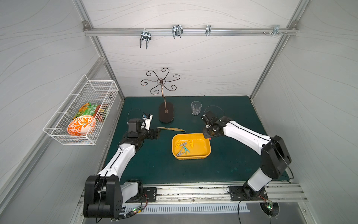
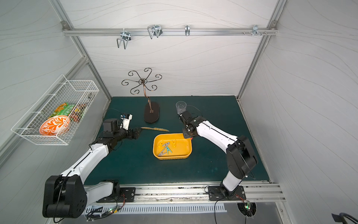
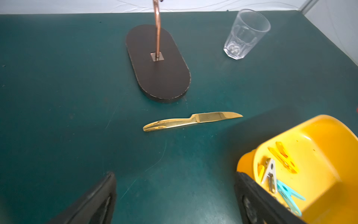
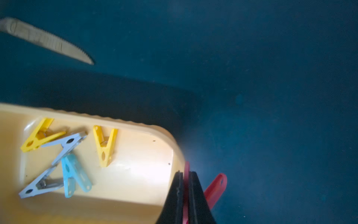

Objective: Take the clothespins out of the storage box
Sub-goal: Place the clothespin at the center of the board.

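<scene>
Now the right gripper (image 4: pixel 186 173) is clamped on the red clothespin (image 4: pixel 216 187) over the upper right corner of the storage box (image 1: pixel 193 157), just right of centre in a top view; lift it clear of the rim before releasing, since five other clothespins (image 1: pixel 184 148) lie inside

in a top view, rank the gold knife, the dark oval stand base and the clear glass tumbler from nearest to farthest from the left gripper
1. Gold metal knife: its handle end lies just beyond the left gripper.
2. Dark oval stand base: behind the knife.
3. Clear glass tumbler: far back, towards the right.
</scene>
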